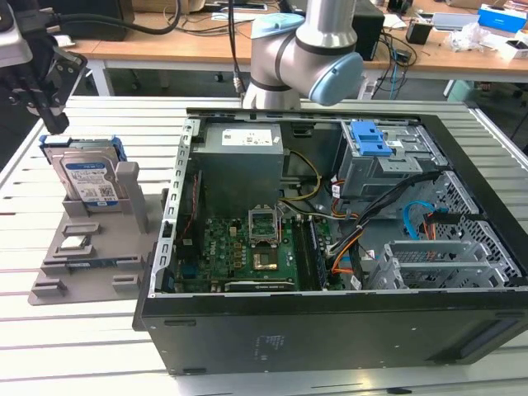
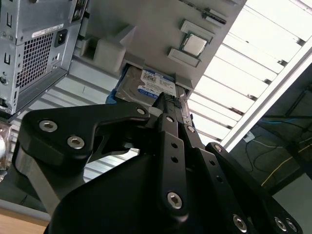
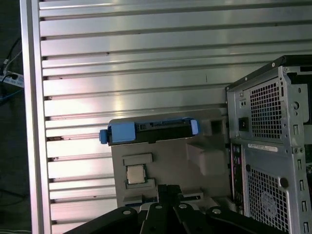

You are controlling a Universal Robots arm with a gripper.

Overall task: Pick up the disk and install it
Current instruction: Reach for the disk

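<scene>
The disk (image 1: 87,177), silver-grey with a blue-and-white label and a blue frame, stands on edge in a grey holder (image 1: 99,264) on the slatted table, at the exterior view's left. My gripper (image 1: 54,120) hangs just above and slightly behind the disk's top edge, apart from it. Both wrist views look past the black fingers to the disk (image 2: 146,85) (image 3: 146,131). The fingertips (image 2: 168,100) meet with nothing between them, so the gripper (image 3: 168,187) is shut and empty.
An open black computer case (image 1: 330,330) lies right of the holder, with a motherboard (image 1: 256,247) and a grey drive cage with a blue latch (image 1: 369,140) inside. A small square silver chip (image 1: 76,242) rests on the holder. Desks with cables stand behind.
</scene>
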